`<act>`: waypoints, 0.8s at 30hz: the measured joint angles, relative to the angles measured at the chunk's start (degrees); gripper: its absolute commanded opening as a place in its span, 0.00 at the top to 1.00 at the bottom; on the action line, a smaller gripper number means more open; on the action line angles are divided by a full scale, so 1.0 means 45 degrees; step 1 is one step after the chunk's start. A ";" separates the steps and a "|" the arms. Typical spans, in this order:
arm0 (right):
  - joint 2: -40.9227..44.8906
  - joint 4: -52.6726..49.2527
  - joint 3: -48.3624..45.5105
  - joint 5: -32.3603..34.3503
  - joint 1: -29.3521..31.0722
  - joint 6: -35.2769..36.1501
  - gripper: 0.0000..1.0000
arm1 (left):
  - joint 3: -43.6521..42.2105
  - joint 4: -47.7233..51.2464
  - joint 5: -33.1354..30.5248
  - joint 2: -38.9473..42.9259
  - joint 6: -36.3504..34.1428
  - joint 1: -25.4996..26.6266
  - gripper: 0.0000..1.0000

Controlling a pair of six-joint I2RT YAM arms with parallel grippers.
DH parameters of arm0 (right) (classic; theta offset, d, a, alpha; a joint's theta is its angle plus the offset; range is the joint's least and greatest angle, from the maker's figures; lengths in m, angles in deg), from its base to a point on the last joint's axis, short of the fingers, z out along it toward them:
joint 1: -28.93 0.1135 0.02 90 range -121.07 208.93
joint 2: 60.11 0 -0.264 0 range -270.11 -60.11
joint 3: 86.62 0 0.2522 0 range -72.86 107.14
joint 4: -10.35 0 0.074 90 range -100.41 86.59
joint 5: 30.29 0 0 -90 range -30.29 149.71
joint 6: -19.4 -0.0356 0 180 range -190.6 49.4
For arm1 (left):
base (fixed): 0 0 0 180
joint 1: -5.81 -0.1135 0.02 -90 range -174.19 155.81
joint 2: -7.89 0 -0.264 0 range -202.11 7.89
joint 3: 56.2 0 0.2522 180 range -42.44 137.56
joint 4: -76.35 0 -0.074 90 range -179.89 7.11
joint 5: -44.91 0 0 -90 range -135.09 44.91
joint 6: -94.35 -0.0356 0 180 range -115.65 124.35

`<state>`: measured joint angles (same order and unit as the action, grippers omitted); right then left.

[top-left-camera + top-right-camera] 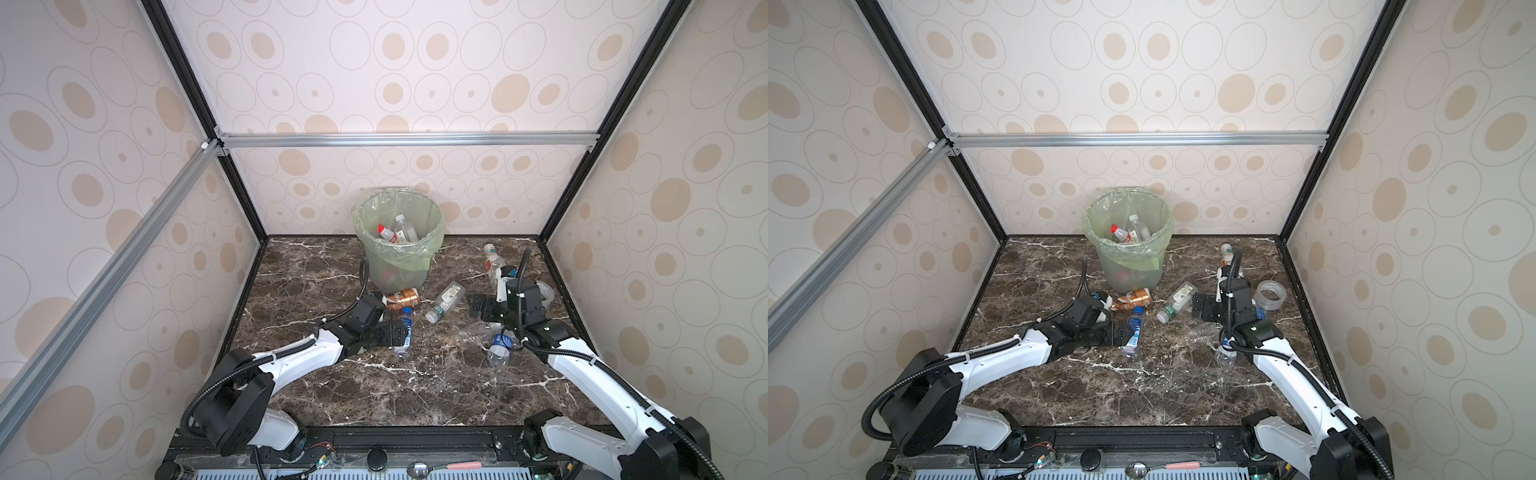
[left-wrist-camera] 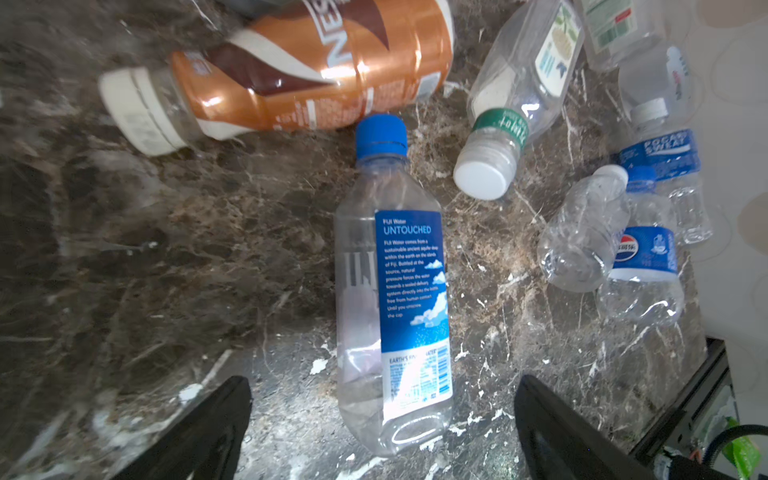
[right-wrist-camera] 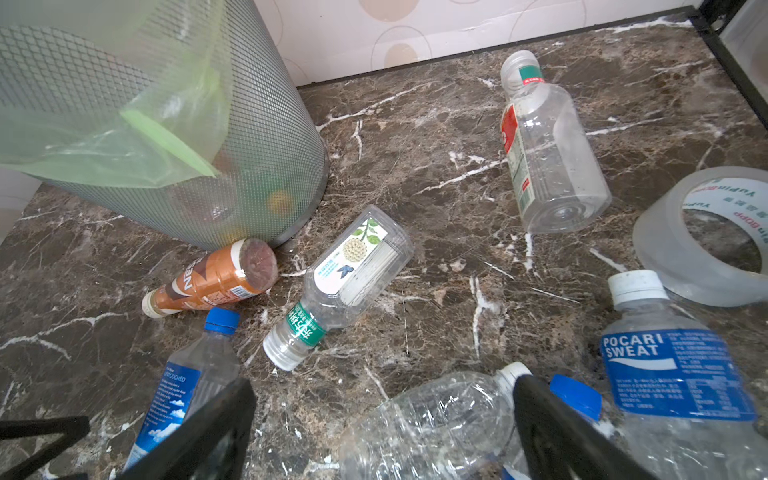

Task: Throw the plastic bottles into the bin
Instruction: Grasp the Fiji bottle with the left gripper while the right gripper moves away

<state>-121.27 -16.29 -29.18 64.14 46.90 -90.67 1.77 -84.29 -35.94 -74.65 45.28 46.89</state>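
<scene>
Claws open: left claw (image 2: 382, 382) astride blue-capped bottle (image 2: 386, 291), right claw (image 3: 382, 384) over crushed bottle (image 3: 432, 419), near marble (image 1: 415, 395) bare.

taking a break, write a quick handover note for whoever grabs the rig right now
Left gripper: open, jaws either side of the blue-capped bottle, not gripping.
Right gripper: open, empty, by the crushed bottle.
Done: at least two bottles in the bin, a red-capped bottle showing.
To do: seven on the table: those two, plus brown-labelled bottle by the bin, green-labelled bottle, red-labelled bottle, Pocari bottle, Pepsi bottle. Tape roll is not for the bin.
</scene>
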 measured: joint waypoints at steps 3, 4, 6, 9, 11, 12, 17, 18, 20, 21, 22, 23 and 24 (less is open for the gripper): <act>0.0000 0.0010 -0.0019 -0.0102 -0.0073 -0.0005 0.00 | 0.0102 -0.0087 -0.0442 -0.0612 0.0000 0.0491 0.01; 0.0000 0.0015 -0.0019 -0.0146 -0.0087 -0.0005 0.00 | 0.0136 -0.0087 -0.0597 -0.0797 0.0000 0.0641 0.01; -0.0019 0.0015 -0.0019 -0.0238 -0.0141 -0.0005 0.00 | 0.0165 -0.0097 -0.0899 -0.1054 0.0000 0.0845 0.02; -0.0024 0.0015 -0.0019 -0.0335 -0.0238 -0.0005 0.00 | 0.0165 -0.0238 -0.1258 -0.1311 0.0049 0.0967 0.04; -0.0024 0.0015 -0.0019 -0.0418 -0.0287 -0.0005 0.00 | 0.0165 -0.0495 -0.1486 -0.1472 0.0092 0.1020 0.07; -0.0024 0.0015 -0.0019 -0.0466 -0.0296 -0.0005 0.00 | 0.0165 -0.0651 -0.1622 -0.1564 0.0126 0.1064 0.07; -0.0024 0.0019 -0.0019 -0.0690 -0.0296 -0.0010 0.00 | 0.0165 -0.1059 -0.2419 -0.2045 0.0233 0.1496 0.12; -0.0024 0.0019 -0.0019 -0.0719 -0.0311 -0.0010 0.00 | 0.0165 -0.1122 -0.2526 -0.2123 0.0262 0.1569 0.13; -0.0024 0.0034 -0.0019 -0.0806 -0.0447 -0.0010 0.00 | 0.0165 -0.1195 -0.2701 -0.2244 0.0282 0.1647 0.14; -0.0024 0.0053 -0.0019 -0.0840 -0.0544 -0.0010 0.00 | 0.0165 -0.1234 -0.2778 -0.2331 0.0291 0.1685 0.16; -0.0024 0.0068 -0.0019 -0.0855 -0.0631 -0.0015 0.00 | 0.0165 -0.1277 -0.2837 -0.2404 0.0311 0.1715 0.19; -0.0024 0.0078 -0.0019 -0.0874 -0.0690 -0.0019 0.00 | 0.0165 -0.1321 -0.2875 -0.2472 0.0330 0.1749 0.21; -0.0024 0.0087 -0.0019 -0.0908 -0.0748 -0.0019 0.00 | 0.0165 -0.1365 -0.2924 -0.2545 0.0384 0.1783 0.23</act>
<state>-121.38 -15.90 -29.26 60.05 43.54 -90.76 2.51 -90.43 -49.10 -86.11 47.00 54.91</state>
